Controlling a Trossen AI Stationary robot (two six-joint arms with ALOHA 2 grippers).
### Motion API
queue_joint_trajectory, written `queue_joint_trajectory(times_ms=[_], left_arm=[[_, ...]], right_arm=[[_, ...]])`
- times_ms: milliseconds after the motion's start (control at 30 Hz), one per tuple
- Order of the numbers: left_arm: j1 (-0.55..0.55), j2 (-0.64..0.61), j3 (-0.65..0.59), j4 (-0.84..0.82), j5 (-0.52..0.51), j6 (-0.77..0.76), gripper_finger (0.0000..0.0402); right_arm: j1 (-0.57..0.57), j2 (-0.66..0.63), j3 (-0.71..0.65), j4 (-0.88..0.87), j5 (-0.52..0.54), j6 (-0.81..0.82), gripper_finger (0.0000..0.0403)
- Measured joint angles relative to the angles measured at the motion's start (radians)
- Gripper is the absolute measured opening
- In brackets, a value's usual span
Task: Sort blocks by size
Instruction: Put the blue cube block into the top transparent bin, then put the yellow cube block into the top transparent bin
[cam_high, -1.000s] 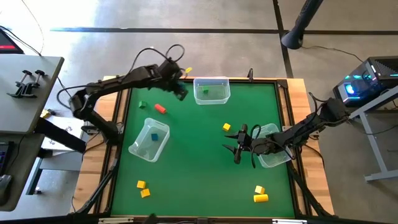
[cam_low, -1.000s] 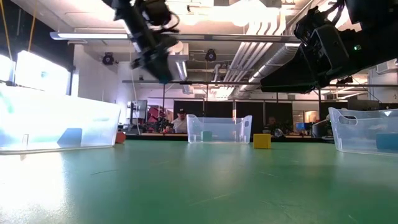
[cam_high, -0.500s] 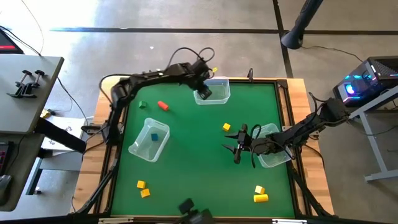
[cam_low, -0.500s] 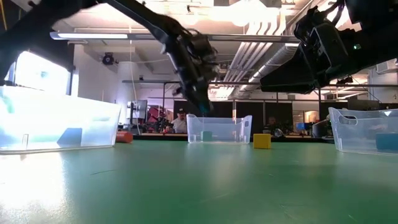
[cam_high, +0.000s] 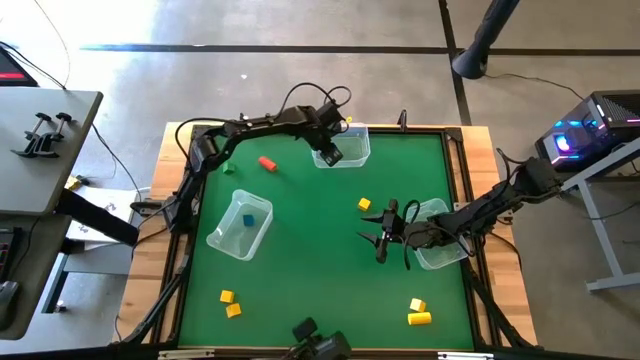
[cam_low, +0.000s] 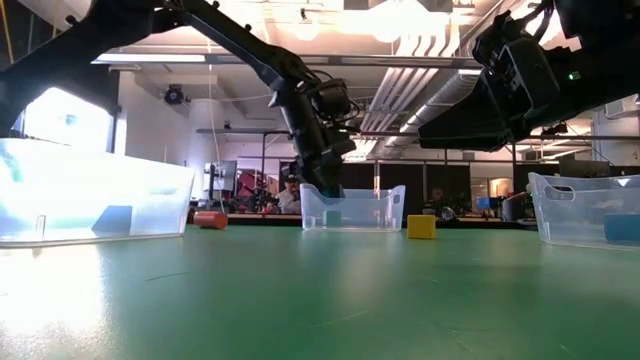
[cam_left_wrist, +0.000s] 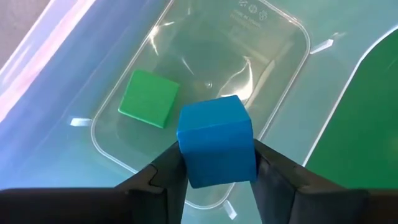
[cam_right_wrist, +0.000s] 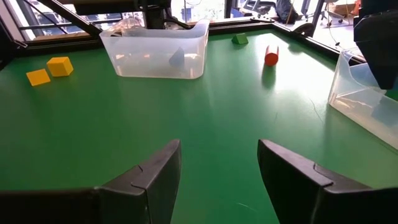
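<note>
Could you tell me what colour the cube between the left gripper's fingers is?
Blue cube, clearest in the left wrist view.

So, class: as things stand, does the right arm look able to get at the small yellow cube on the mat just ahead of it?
Probably yes. The right gripper hangs with jaws open close by the yellow cube, and only bare green mat lies between them.

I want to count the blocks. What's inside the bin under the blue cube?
One green cube lies on the bin's floor. The left gripper holds the blue cube above it, and that cube hides part of the floor, so more could be there.
</note>
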Motion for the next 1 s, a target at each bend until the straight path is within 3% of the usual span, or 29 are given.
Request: queue_joint_trajectory(times_ms=[367,533,767,1000], left_arm=[[-0.001,0.000,0.000,-0.004,0.000,0.007,0.0198],[-0.005,0.000,0.000,-0.041,-0.007,0.027,0.0197],[-0.076,-0.012,-0.001,-0.055,-0.108,0.078,0.0185],[-0.181,-0.145,-0.067,0.075,-0.192,0.127,0.0174]], right_arm=[[0.000,0.000,0.000,0.000,0.000,0.000,0.0209],[0.000,0.000,0.000,-0.009,0.000,0.025,0.0209],[0.001,0.000,0.000,-0.057,0.000,0.075,0.0209],[0.001,0.000,0.000,-0.061,0.000,0.078,0.0209]])
